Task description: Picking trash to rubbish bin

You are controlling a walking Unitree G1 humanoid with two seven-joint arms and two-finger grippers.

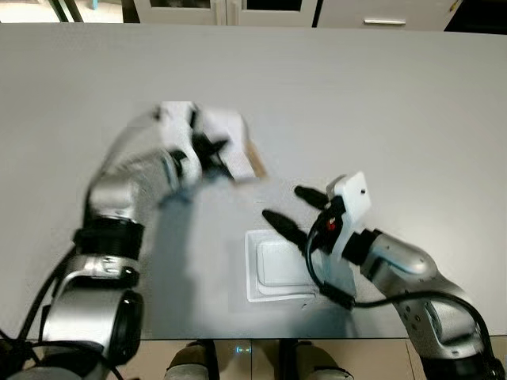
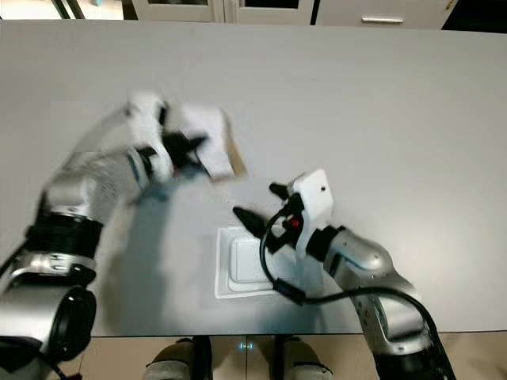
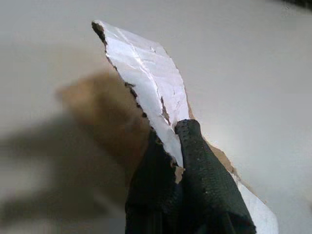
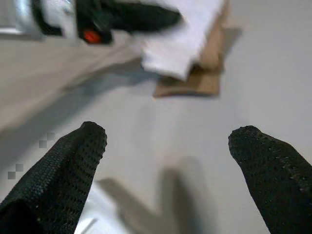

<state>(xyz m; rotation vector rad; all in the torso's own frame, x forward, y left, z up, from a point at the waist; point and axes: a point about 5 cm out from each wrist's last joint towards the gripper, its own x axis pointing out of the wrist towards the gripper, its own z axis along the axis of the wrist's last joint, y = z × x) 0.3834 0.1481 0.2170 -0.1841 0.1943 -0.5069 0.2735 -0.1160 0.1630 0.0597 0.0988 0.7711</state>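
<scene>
My left gripper (image 1: pixel 215 150) is shut on a torn piece of white cardboard with a brown back (image 1: pixel 236 150), held just above the grey table (image 1: pixel 380 111); the arm is blurred. In the left wrist view both black fingers (image 3: pixel 195 185) pinch the cardboard's torn edge (image 3: pixel 146 73). My right gripper (image 1: pixel 287 207) is open, its fingers spread over the far edge of a shallow white plastic tray (image 1: pixel 273 269) near the table's front. The right wrist view has the two fingertips (image 4: pixel 73 161) wide apart, with the cardboard (image 4: pixel 187 44) and the left gripper ahead of them.
The grey table stretches wide to the back and sides. White cabinet doors (image 1: pixel 230 9) stand beyond its far edge. My feet (image 1: pixel 190 362) show on a tiled floor below the front edge.
</scene>
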